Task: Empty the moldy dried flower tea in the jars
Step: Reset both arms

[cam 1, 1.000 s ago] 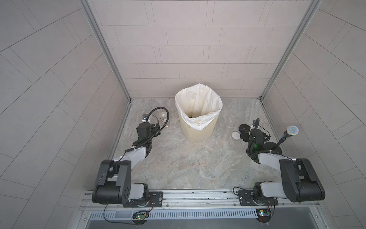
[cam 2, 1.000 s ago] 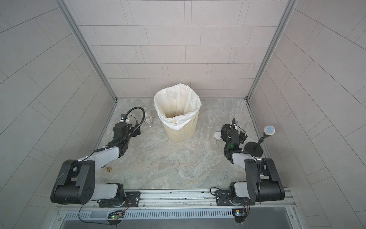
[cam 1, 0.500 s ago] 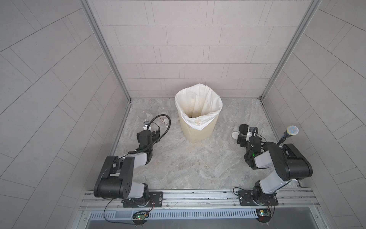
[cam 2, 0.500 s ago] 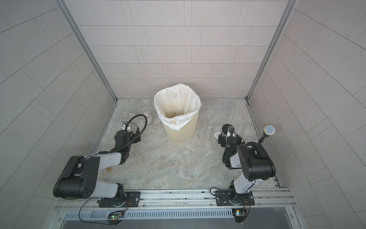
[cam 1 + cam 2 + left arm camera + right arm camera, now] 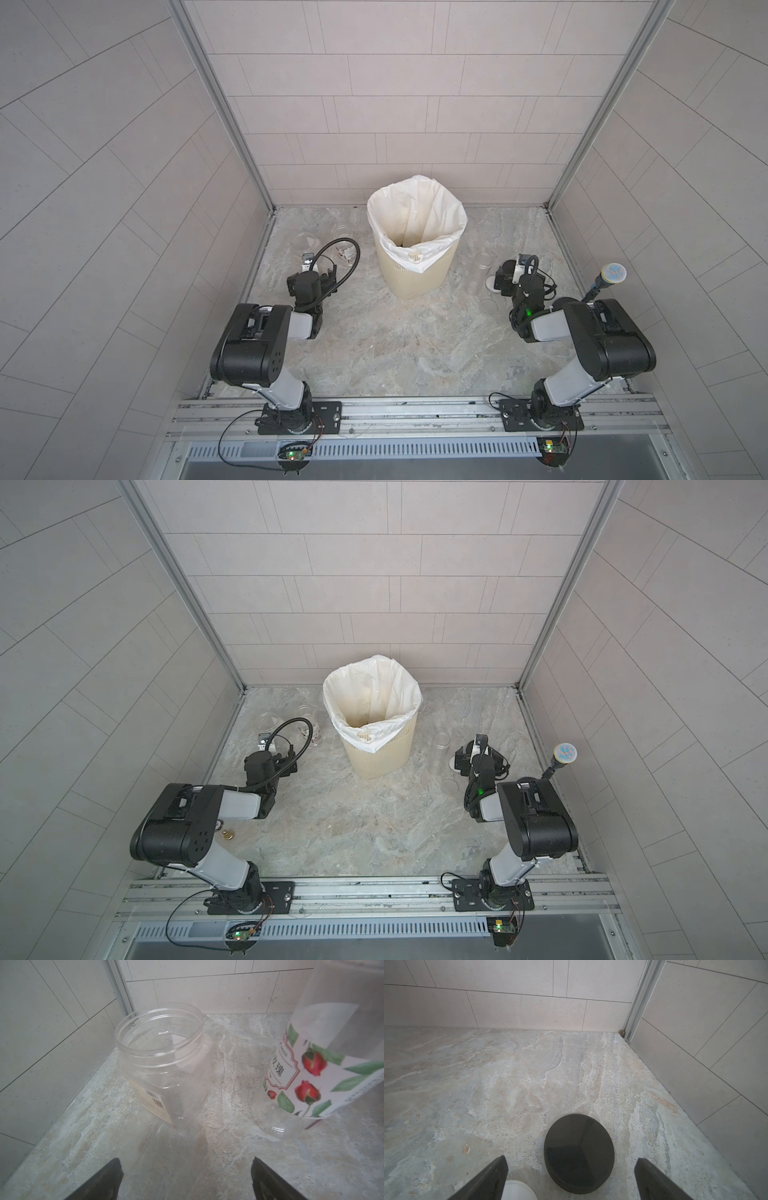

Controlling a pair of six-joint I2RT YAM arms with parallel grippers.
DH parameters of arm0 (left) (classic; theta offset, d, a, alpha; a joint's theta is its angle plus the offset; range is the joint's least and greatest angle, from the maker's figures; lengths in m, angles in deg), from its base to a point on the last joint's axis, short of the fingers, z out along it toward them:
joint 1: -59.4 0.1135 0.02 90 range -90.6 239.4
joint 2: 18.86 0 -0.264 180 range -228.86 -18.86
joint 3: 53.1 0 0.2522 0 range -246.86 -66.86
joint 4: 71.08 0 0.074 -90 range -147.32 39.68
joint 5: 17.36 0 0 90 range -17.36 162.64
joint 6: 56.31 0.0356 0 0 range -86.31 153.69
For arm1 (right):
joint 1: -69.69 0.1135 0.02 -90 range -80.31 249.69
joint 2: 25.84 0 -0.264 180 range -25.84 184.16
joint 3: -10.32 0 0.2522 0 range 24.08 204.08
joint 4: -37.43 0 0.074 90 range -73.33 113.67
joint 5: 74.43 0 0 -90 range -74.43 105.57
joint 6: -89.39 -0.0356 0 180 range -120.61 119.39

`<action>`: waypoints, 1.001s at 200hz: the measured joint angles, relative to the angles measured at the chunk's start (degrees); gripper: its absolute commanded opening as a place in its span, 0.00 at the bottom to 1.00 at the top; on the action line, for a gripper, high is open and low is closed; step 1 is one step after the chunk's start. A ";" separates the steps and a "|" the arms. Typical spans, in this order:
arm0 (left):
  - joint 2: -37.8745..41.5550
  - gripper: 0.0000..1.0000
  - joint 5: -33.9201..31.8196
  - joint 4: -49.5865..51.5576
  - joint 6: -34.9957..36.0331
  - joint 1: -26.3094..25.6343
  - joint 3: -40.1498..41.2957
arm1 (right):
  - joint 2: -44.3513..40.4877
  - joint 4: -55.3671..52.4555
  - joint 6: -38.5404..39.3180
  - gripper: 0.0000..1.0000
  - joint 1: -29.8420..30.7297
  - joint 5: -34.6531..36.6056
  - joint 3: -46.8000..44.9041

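Two clear jars stand lidless by the left wall. In the left wrist view a squat wide jar (image 5: 164, 1057) and a rose-labelled jar (image 5: 311, 1076) both look empty. My left gripper (image 5: 187, 1165) is open a short way in front of them, holding nothing. In a top view the same two jars (image 5: 304, 242) (image 5: 345, 247) stand beyond it. A tall slim clear jar (image 5: 482, 270) stands right of the bin. My right gripper (image 5: 571, 1163) is open above a black lid (image 5: 579, 1153) and a white lid (image 5: 517, 1190) lying on the floor. The moldy dried flower tea is out of view.
A cream ribbed bin (image 5: 415, 278) with a white liner stands at the middle back. A clear lid (image 5: 488, 306) lies near the right arm. A stick with a round blue head (image 5: 614, 274) leans by the right wall. A small brass piece (image 5: 227, 834) lies near the left arm.
Both arms still reach forward toward the jars and lids. The left gripper has drawn away from the two jars and opened a little wider. The right gripper stays open.
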 measured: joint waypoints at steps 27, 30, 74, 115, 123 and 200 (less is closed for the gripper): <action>0.00 1.00 -0.02 -0.11 0.02 0.00 0.00 | 0.00 -0.22 0.04 1.00 0.00 0.24 0.00; 0.00 1.00 -0.02 -0.11 0.02 0.00 0.00 | 0.00 -0.26 0.04 1.00 0.00 0.24 0.00; 0.00 1.00 -0.02 -0.13 0.02 0.00 0.00 | 0.00 -1.05 0.04 1.00 0.00 0.26 0.00; -0.02 1.00 -0.02 -0.07 0.00 0.02 0.00 | -0.02 -1.16 0.04 1.00 0.00 0.31 0.00; -0.02 1.00 -0.02 -0.13 0.00 0.02 0.00 | -0.02 -1.16 0.04 1.00 0.00 0.28 0.00; 0.22 1.00 -1.25 -1.46 -0.39 0.02 0.42 | -0.39 5.29 -0.57 1.00 0.02 4.11 -4.35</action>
